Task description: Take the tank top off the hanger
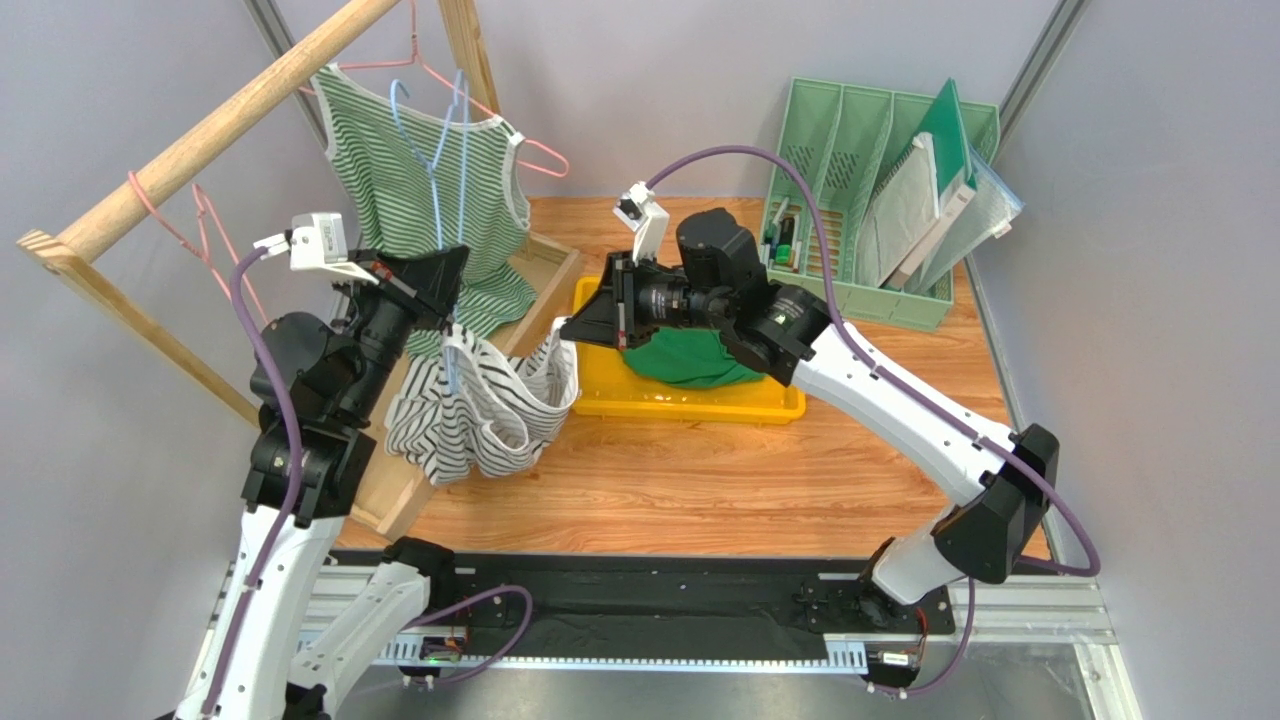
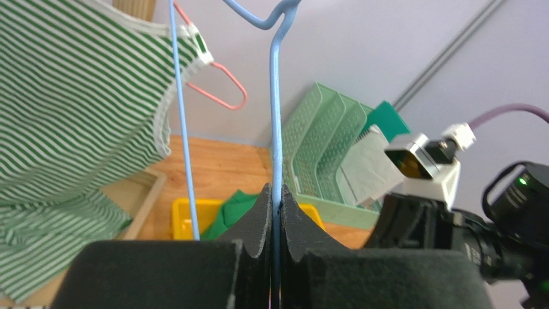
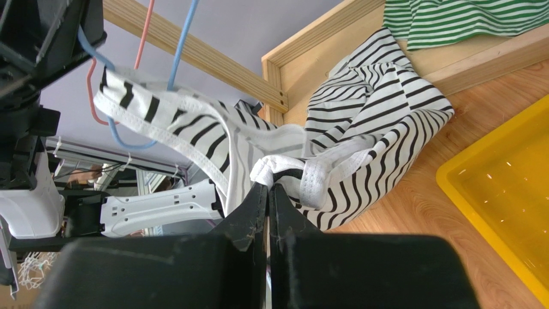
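Roughly upright — tank top (image 1: 478, 405) (hem down), strap (image 3: 303, 175) in right pincer (image 3: 269, 188)

tank top (image 1: 481, 405) hangs left of tray (image 1: 691, 405), file sorter (image 1: 842, 143) behind.

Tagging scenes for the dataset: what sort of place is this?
Probably a lab test cell staged for laundry work, not a home: plain grey panel walls box in a wooden table, with a wooden clothes rack and a yellow bin as props.
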Robot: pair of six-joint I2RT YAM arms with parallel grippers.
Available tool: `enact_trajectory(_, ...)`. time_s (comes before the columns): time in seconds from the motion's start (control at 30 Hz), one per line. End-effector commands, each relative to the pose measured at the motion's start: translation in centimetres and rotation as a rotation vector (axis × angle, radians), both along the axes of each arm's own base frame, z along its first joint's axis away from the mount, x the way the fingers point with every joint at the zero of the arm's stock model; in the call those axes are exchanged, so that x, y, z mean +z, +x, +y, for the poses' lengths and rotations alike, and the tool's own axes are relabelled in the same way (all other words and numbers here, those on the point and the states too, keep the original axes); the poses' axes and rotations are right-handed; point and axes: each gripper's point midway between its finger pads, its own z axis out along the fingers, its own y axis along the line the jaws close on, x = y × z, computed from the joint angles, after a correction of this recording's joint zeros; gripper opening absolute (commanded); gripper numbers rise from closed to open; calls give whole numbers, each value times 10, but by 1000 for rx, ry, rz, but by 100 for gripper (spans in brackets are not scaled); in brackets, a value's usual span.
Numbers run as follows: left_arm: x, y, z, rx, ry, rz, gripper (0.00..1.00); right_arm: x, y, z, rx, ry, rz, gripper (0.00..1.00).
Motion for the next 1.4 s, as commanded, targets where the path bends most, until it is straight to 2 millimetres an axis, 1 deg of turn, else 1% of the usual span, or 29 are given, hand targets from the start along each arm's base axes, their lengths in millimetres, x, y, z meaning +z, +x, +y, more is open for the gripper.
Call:
enact_trajectory(0.0, 53, 2, 24, 136, 17, -230, 0, -2, -8, -4, 30, -3, -20, 0)
enact_trajectory(0.03, 61, 2, 25, 145, 16, -272, 0, -1, -13, -3, 41, 0, -25, 0)
enact_trajectory(0.13, 72, 2, 30, 185, 49, -380, 0, 4, -23, 0, 71, 15, -25, 0)
enact_trajectory(0.2, 81, 2, 34, 216, 89, -448, 0, 9, -26, 0, 80, 29, -29, 0)
enact_trajectory(0.27, 86, -1, 31, 208, 126, -487, 0, 6, -26, -2, 70, 17, -28, 0)
enact_trajectory(0.3, 94, -7, 30, 206, 140, -534, 0, 6, -24, -3, 59, 14, -36, 0)
enact_trajectory(0.37, 96, -12, 25, 179, 152, -583, 0, 0, -23, -5, 46, -4, -42, 0)
enact_trajectory(0.4, 104, -19, 26, 183, 144, -630, 0, 0, -20, -7, 27, -9, -51, 0)
enact_trajectory(0.5, 106, -21, 26, 178, 132, -618, 0, -6, -14, -7, 7, -28, -54, 0)
enact_trajectory(0.63, 113, -31, 16, 101, 89, -630, 0, -12, -11, -8, -17, -40, -60, 0)
enact_trajectory(0.7, 113, -33, 12, 71, 83, -617, 0, -17, -5, -9, -39, -57, -69, 0)
enact_trajectory(0.77, 123, -42, 9, 35, 55, -617, 0, -22, 0, -7, -46, -72, -72, 0)
enact_trajectory(0.8, 120, -42, 7, 19, 53, -588, 0, -22, 5, -7, -56, -80, -91, 0)
enact_trajectory(0.83, 131, -52, 4, -10, 50, -602, 0, -23, 7, -6, -60, -85, -101, 0)
enact_trajectory(0.87, 135, -57, 1, -41, 32, -590, 0, -29, 13, -4, -65, -102, -104, 0)
enact_trajectory(0.9, 143, -67, 0, -68, 31, -580, 0, -22, 19, -4, -76, -104, -142, 0)
enact_trajectory(0.93, 144, -73, -5, -105, 32, -565, 0, -27, 26, -3, -85, -128, -150, 0)
enact_trajectory(0.97, 137, -74, -8, -133, 20, -498, 0, -25, 34, -5, -121, -143, -174, 0)
enact_trajectory(1.0, 150, -87, -7, -149, 9, -512, 0, -10, 43, -6, -140, -141, -229, 0)
enact_trajectory(1.03, 147, -93, -10, -181, 14, -485, 0, -11, 49, -7, -151, -165, -243, 0)
enact_trajectory(1.07, 141, -99, -11, -200, 7, -444, 0, -3, 59, -11, -197, -178, -279, 0)
enact_trajectory(1.1, 144, -107, -10, -210, 1, -442, 0, 4, 65, -14, -211, -197, -333, 0)
enact_trajectory(1.13, 144, -116, -9, -218, -2, -440, 0, 22, 71, -15, -235, -186, -370, 0)
enact_trajectory(1.17, 138, -119, -8, -220, -1, -412, 0, 31, 77, -20, -275, -192, -402, 0)
enact_trajectory(1.2, 138, -125, -7, -221, -2, -409, 0, 39, 79, -23, -287, -186, -424, 0)
enact_trajectory(1.23, 137, -133, -4, -215, -1, -414, 0, 62, 77, -28, -301, -151, -474, 0)
enact_trajectory(1.3, 133, -139, 0, -202, 11, -406, 0, 84, 70, -36, -312, -104, -517, 0)
enact_trajectory(1.33, 133, -142, 3, -186, 12, -411, 0, 105, 62, -45, -320, -62, -553, 0)
enact_trajectory(1.37, 130, -143, 5, -179, 18, -399, 0, 117, 54, -50, -315, -35, -571, 0)
